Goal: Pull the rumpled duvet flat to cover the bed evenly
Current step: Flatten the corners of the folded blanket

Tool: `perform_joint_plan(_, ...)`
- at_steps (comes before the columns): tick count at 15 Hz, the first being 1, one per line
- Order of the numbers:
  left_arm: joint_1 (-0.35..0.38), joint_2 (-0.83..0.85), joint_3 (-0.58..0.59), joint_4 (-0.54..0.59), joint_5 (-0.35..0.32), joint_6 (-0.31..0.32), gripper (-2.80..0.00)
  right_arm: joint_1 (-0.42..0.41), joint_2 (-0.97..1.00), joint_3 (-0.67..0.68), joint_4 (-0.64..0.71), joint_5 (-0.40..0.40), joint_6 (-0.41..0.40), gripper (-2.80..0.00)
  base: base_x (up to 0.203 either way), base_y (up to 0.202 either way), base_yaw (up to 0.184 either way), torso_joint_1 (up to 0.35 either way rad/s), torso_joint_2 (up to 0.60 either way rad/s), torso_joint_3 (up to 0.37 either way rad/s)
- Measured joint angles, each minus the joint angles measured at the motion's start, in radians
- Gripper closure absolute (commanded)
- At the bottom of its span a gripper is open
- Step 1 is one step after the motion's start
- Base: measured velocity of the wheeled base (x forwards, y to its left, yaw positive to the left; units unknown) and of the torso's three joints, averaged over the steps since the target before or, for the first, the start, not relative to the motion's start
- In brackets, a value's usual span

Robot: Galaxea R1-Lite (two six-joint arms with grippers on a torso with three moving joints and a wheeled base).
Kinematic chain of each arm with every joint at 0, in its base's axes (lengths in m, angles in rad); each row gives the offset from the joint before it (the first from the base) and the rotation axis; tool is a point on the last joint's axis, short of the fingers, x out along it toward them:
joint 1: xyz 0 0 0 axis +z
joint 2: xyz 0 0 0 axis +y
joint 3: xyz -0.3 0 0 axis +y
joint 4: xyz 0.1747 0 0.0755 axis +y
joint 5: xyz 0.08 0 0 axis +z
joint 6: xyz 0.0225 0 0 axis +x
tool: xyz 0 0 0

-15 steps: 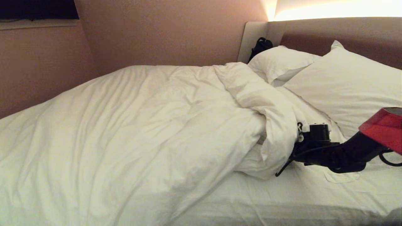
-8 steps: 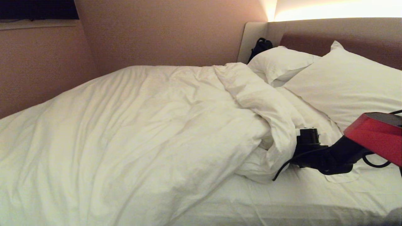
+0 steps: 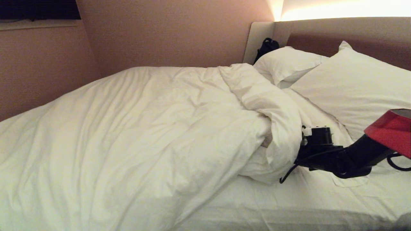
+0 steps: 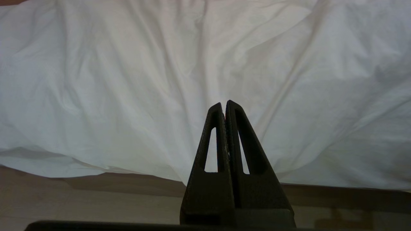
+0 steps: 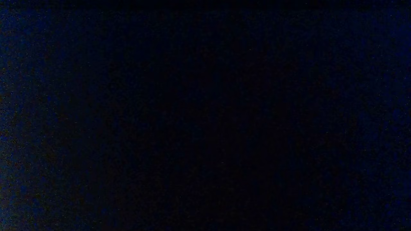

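- I am looking down from the head camera at the bed (image 3: 305, 205), with the duvet (image 3: 135, 144) lying rumpled across its left and middle, reaching from about nine o'clock round to the centre of the view.
- The duvet's top edge is lying folded back on itself in a thick roll (image 3: 273, 109) running from twelve o'clock toward four o'clock, leaving the fitted sheet (image 3: 289, 205) showing bare at five o'clock.
- My right hand (image 3: 300, 150) is reaching in from three o'clock, its tip buried in the folded edge of the duvet; the cloth is hiding the fingers, so I cannot tell whether they are gripping anything.
- The right wrist camera is showing only darkness.
- The red cover of the right arm (image 3: 390, 131) is sitting at the three o'clock edge of the head view.
- My left hand (image 4: 224, 106) is hanging low beside the bed, its two fingers pressed together and holding nothing, with the duvet's (image 4: 160, 80) hanging edge just ahead of it.
- Two pillows (image 3: 353, 86) are leaning against the headboard (image 3: 337, 32) at about two o'clock, with a black object (image 3: 266, 48) tucked behind the farther one at one o'clock.
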Motion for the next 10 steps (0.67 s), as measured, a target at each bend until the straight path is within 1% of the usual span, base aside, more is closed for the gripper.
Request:
perform_joint_plan(6, 0.0, 0.0, 0.0, 0.001, 0.0, 0.0, 0.0, 0.0, -0.231, 0.101, 0.018, 0.006, 0.011, 0.0, 0.0, 0.0, 0.0, 0.0, 0.0, 0.0)
perform_joint_plan(8, 0.0, 0.0, 0.0, 0.0, 0.0, 0.0, 0.0, -0.009, -0.326, 0.107, 0.047, 0.008, 0.013, 0.0, 0.0, 0.0, 0.0, 0.0, 0.0, 0.0)
perform_joint_plan(10, 0.0, 0.0, 0.0, 0.0, 0.0, 0.0, 0.0, -0.02, -0.419, 0.086, 0.089, 0.008, 0.016, 0.0, 0.0, 0.0, 0.0, 0.0, 0.0, 0.0)
